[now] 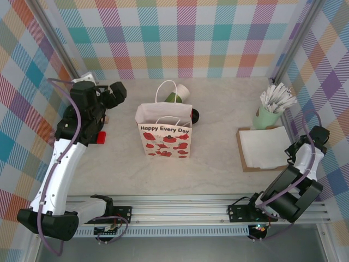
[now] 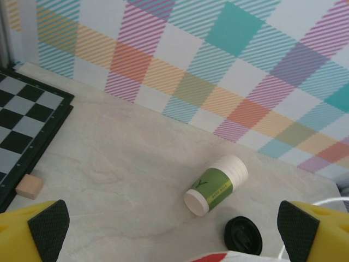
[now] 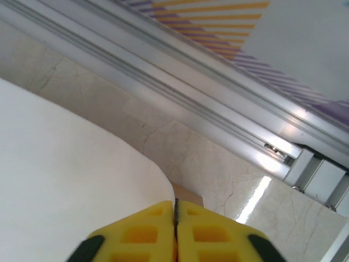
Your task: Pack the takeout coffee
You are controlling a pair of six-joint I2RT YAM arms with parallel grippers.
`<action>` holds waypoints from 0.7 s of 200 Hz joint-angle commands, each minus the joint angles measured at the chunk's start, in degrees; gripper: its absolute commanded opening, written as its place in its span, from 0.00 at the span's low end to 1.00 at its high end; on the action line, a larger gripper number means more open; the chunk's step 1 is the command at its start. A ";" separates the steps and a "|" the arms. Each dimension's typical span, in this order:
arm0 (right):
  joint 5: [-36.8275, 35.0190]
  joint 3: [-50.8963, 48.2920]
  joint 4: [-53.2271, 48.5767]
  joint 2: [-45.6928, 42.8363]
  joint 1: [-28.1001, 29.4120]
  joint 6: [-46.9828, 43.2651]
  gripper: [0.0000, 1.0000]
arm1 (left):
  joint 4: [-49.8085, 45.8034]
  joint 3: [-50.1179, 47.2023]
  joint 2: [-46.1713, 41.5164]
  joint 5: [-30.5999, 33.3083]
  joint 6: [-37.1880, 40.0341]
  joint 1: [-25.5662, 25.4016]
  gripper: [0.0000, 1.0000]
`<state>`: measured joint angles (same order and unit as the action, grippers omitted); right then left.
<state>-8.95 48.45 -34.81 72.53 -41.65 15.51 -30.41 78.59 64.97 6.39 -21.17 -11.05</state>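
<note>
Right gripper (image 3: 175, 212) closed near mint cup (image 1: 265, 118) holding white packets (image 1: 277, 97).

Paper gift bag (image 1: 163, 143), smooth marble-look tabletop (image 1: 221, 109)

**Paper gift bag (image 1: 163, 136), standing upright just in front of the lying stack of green cups (image 1: 175, 97).**
The bag is of pale paper and sits squarely on its base. Its broad printed face is turned away from the stack, toward the near edge of the table. That face carries the dark words "Happy Every Day" above a scatter of red flowers. The mouth is open upward and shows a pale inner wall; what lies inside cannot be told from overhead. There are two thin white cord handles. The rear loop stands up and crosses the stack in the overhead view, and the front loop arches up over the open mouth.
</note>
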 commanded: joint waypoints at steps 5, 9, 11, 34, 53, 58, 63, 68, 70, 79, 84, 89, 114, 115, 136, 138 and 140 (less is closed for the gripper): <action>2.40 2.54 -2.08 -4.88 -0.20 -0.74 0.00 | 0.03 2.91 1.16 -12.39 6.54 0.52 1.00; 3.60 3.32 -2.45 -5.60 0.00 -0.66 0.00 | -0.77 3.84 1.64 -15.26 8.00 0.56 1.00; 4.16 3.76 -2.63 -5.97 0.17 -0.68 0.00 | -1.27 4.27 2.02 -16.67 8.65 0.58 1.00; 9.53 9.74 -3.58 -11.07 6.29 -1.01 0.00 | -12.74 13.01 7.58 -34.62 19.68 0.53 1.00; 10.30 15.57 -3.86 -14.13 11.70 0.49 0.00 | -28.47 21.58 13.29 -43.82 28.81 0.39 0.99; 9.98 17.12 -3.91 -14.49 12.96 0.98 0.00 | -32.00 23.25 14.39 -45.61 30.66 0.31 0.98; 9.76 18.66 -3.94 -14.71 14.09 1.48 0.00 | -34.97 24.62 15.49 -47.20 32.24 0.25 0.97; 9.86 20.10 -3.91 -14.85 15.21 1.73 0.00 | -37.44 25.73 16.58 -48.51 33.58 0.10 0.97; 9.95 20.70 -3.90 -14.80 15.68 1.83 0.00 | -38.23 26.18 16.94 -48.87 33.94 0.00 0.97; 10.18 23.23 -3.95 -14.55 17.73 2.26 0.00 | -41.91 27.86 18.72 -49.73 35.33 -0.59 0.96; 10.60 24.63 -3.96 -14.30 19.02 2.41 0.00 | -43.27 28.61 19.82 -49.59 35.64 -1.14 0.95; 11.06 25.80 -3.91 -14.03 20.33 2.25 0.00 | -44.53 29.39 20.92 -49.20 35.82 -1.86 0.94; 12.10 31.02 -2.90 -12.41 28.82 0.64 0.00 | -48.30 34.24 26.58 -45.02 35.46 -7.53 0.87; 12.10 31.19 -2.94 -12.37 29.22 0.52 0.00 | -48.32 34.43 26.77 -44.82 35.43 -7.82 0.87; 13.17 34.17 -2.48 -10.72 34.46 0.33 0.00 | -46.31 36.49 28.83 -40.32 34.46 -13.34 0.87; 13.41 34.39 -2.35 -10.67 34.91 0.27 0.00 | -45.90 36.43 28.88 -39.42 34.40 -13.99 0.87; 13.60 34.60 -2.28 -10.55 35.50 0.17 0.00 | -45.53 36.39 28.96 -38.12 34.23 -14.48 0.87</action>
<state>2.20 79.88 -38.17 60.40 -10.52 16.60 -72.95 112.33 93.01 -36.21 11.73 -20.08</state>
